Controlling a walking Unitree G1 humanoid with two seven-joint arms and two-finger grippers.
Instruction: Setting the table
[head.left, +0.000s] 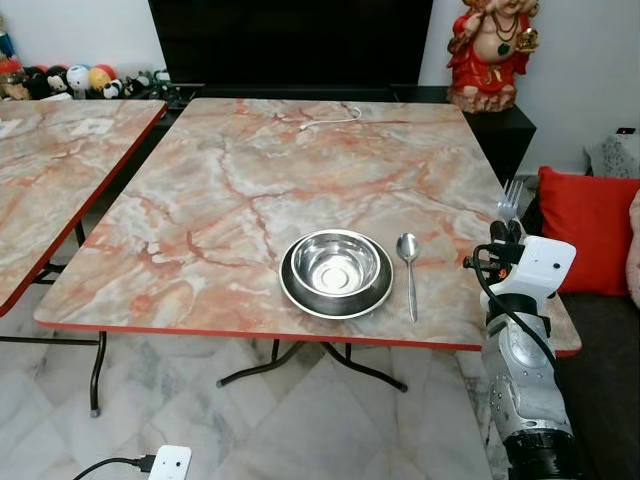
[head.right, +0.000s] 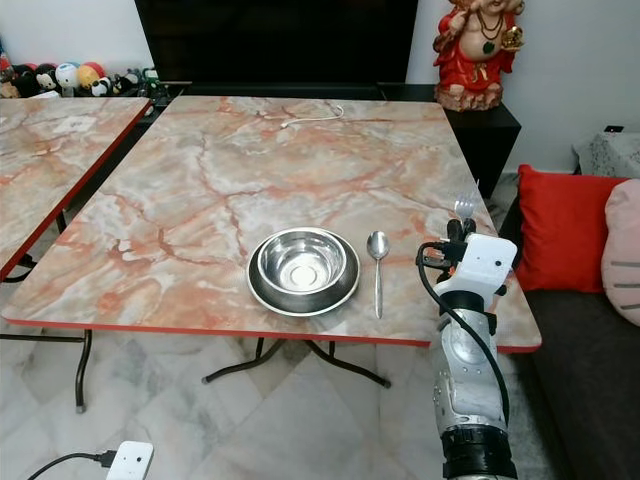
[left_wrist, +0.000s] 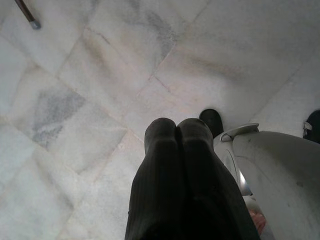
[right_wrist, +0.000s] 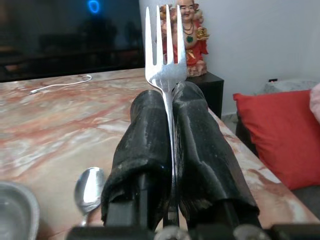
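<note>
RISK: fork (right_wrist: 164, 50) clamped thin between right gripper (right_wrist: 170, 100) fingers, tines up, could twist or slip on lowering | EDGE: hovers over table (head.left: 250, 180) right rim, beside spoon (head.left: 408, 262); drop-off toward red cushion (head.left: 590, 225) | ROOM: bare marble left of bowl (head.left: 335, 265) on plate (head.left: 300, 293), and beyond | IDLE: left gripper (left_wrist: 175, 135) closed empty over floor

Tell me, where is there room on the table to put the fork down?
The right pincer holds the fork over the table edge. Bare marble lies right of the spoon, up to that edge. Left of the plate and bowl it is wide open, and so is the far half, up to the white cable. Between plate and spoon it is tight.
</note>
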